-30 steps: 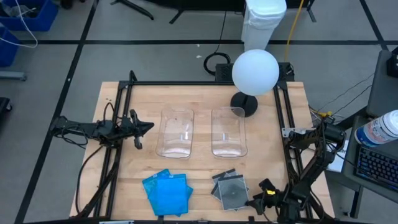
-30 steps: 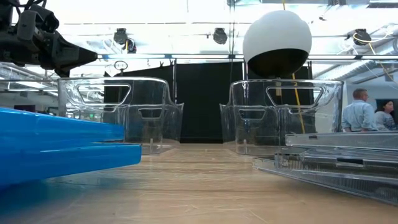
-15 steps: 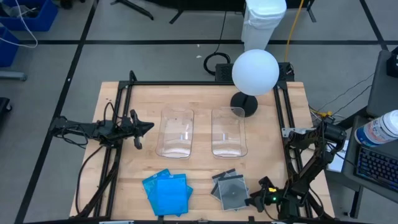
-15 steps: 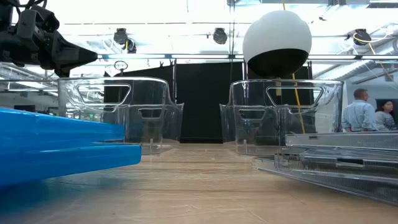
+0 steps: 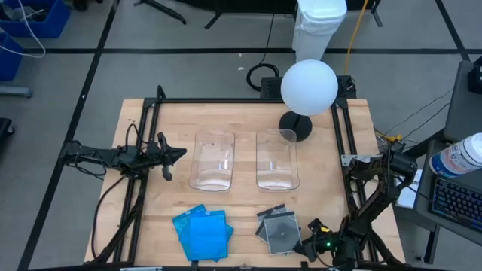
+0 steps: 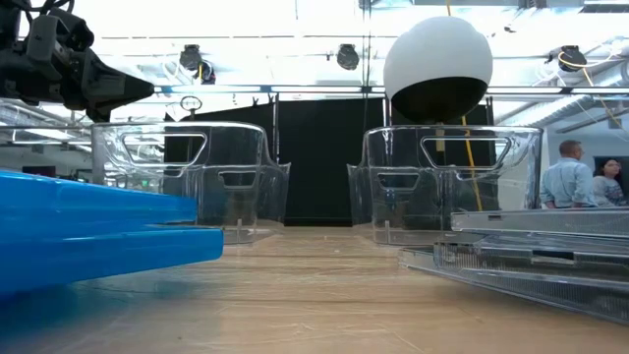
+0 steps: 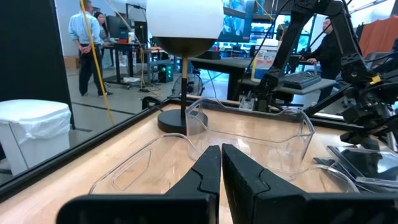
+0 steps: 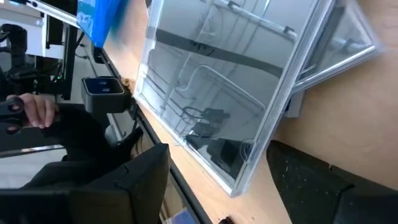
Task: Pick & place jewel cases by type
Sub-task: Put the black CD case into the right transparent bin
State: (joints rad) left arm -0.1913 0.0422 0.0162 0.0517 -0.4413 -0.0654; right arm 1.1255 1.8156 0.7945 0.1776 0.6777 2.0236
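At the counter's (image 5: 151, 226) near edge, the right gripper (image 5: 312, 239), jaws wide, sits beside the clear cases (image 5: 279, 227); blue cases (image 5: 202, 232) lie left. A shallow approach might shove the stack instead. Farther off, the left gripper (image 5: 177, 154) waits, jaws closed and empty, beside the bins (image 5: 213, 159).

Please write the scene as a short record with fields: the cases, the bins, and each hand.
blue jewel cases: stacked at the table's near edge, left pile
clear jewel cases: loose pile to their right, no disc visible
clear bins: two, side by side mid-table, no cases inside
left hand: shut, holds nothing, beside the left bin
right hand: open, at the clear pile's edge
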